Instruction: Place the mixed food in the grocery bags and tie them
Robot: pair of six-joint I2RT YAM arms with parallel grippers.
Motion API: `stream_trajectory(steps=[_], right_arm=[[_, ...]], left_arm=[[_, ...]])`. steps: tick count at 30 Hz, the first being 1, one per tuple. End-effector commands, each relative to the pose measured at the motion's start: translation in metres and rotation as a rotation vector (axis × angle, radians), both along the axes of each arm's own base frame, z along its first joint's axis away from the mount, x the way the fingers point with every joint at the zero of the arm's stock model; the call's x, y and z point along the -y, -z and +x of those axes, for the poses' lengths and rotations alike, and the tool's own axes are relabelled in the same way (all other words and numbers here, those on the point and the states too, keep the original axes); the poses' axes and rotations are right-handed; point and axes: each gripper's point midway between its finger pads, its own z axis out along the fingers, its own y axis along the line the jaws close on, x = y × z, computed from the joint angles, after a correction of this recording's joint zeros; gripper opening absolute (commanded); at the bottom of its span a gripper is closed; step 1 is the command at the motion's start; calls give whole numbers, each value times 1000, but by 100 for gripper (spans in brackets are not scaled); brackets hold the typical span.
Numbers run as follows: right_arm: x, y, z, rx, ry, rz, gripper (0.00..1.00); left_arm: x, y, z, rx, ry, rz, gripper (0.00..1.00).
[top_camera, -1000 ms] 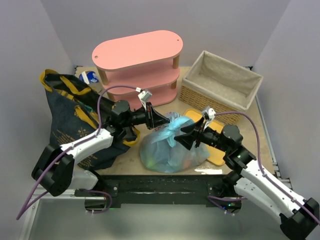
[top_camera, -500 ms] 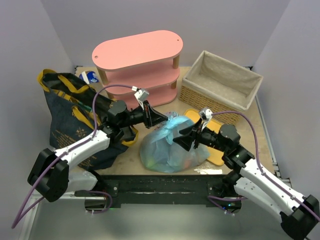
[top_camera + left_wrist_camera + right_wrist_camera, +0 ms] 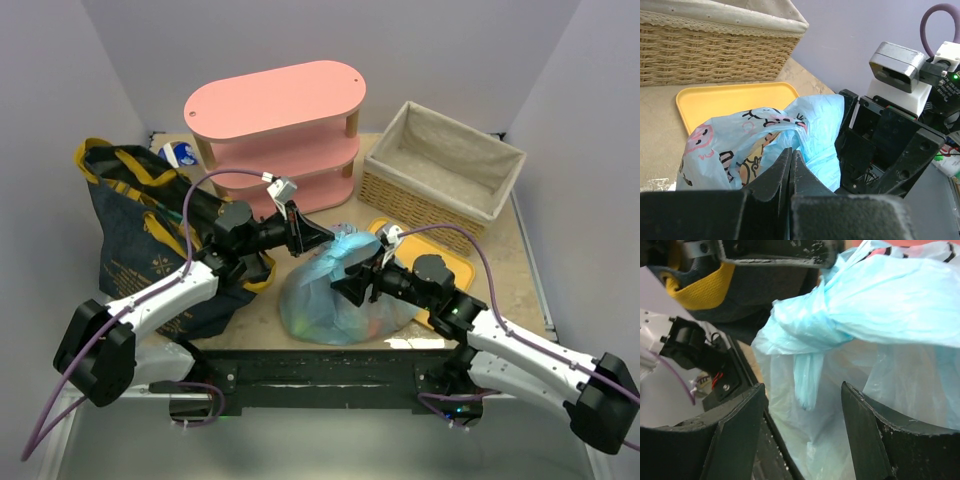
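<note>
The light-blue plastic carrier bag [image 3: 335, 295] sits full at the table's front centre, its top gathered into a twist [image 3: 805, 325]. My left gripper [image 3: 320, 241] is shut on a strand of the bag's top [image 3: 790, 131], jaws pressed together. My right gripper [image 3: 347, 285] is open just in front of the twist, its fingers [image 3: 737, 432] either side of a loose hanging tail [image 3: 807, 380] without touching it. The navy denim tote [image 3: 135, 240] with yellow handles stands at the left. The food is hidden inside the bags; only dim colours show through the plastic.
A pink three-tier shelf [image 3: 275, 120] stands at the back centre. A lined wicker basket [image 3: 445, 165] is at the back right. A yellow tray [image 3: 445, 265] lies behind the plastic bag, partly under my right arm. The table's front edge is close below the bag.
My right gripper has moved left and lower along the plastic bag's front, from beside the twist to just below it. My left gripper has barely moved and still holds the bag's top.
</note>
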Motion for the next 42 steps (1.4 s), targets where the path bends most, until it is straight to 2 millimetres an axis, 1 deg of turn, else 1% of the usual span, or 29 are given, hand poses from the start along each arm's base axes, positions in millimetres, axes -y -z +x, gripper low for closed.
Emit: stream_trajectory(steps=[1,3,4,5,6,7,8,9,10,12,16,18,19,21,22,23,27,29,32,33,35,36,38,39,42], right_arm=[[1,-12,22,79,105,41,65],[-3,-11,26,91,102,40,63],[-6,-11,25,94,87,43,62],[-9,-6,26,85,76,35,60],[-13,-9,25,88,65,52,56],[-16,-9,24,86,46,60,43],[-18,-3,24,72,40,55,35],[-21,-5,24,67,34,68,27],[-22,-3,23,57,30,66,11],[-21,3,19,26,20,60,1],[-17,13,4,-34,-3,56,0],[-13,23,-4,-80,-6,39,0],[-10,22,-7,-84,-8,44,0],[-5,35,-13,-130,-3,16,0],[-4,35,-15,-134,-7,17,0],[-2,43,-19,-159,-8,3,0],[-1,58,-30,-227,-35,-21,0],[-1,69,-40,-273,-63,-54,0],[-2,80,-55,-319,-98,-90,0],[0,86,-60,-339,-108,-108,0],[2,94,-69,-375,-125,-127,0],[3,95,-72,-381,-128,-132,0],[5,100,-74,-396,-123,-147,0],[5,98,-73,-389,-119,-143,0],[3,92,-65,-365,-90,-131,0]], left_arm=[[-2,-32,5,100,-14,-35,0],[-2,-32,4,98,-12,-37,0],[-2,-32,5,101,-12,-37,0],[-2,-32,4,102,-11,-38,0],[-2,-32,4,106,-11,-41,0],[-2,-34,5,115,-14,-46,0],[-2,-35,5,117,-15,-51,0],[-2,-37,6,122,-20,-56,0],[-2,-41,8,136,-26,-65,0],[-5,-44,15,153,-73,-69,0],[-13,-53,31,221,-172,-74,0],[-18,-54,42,235,-234,-71,0],[-19,-56,44,249,-249,-73,0],[-22,-56,51,259,-290,-73,0],[-24,-56,54,267,-304,-68,0],[-26,-55,59,270,-332,-65,0],[-30,-52,71,283,-390,-46,0],[-34,-50,77,293,-425,-30,0],[-39,-40,89,295,-479,12,0],[-39,-32,93,282,-489,34,0],[-43,-24,99,274,-524,64,0],[-44,-19,100,263,-531,81,0],[-46,-14,102,257,-541,100,0],[-46,-10,102,246,-536,113,0],[-36,-7,89,213,-456,99,0]])
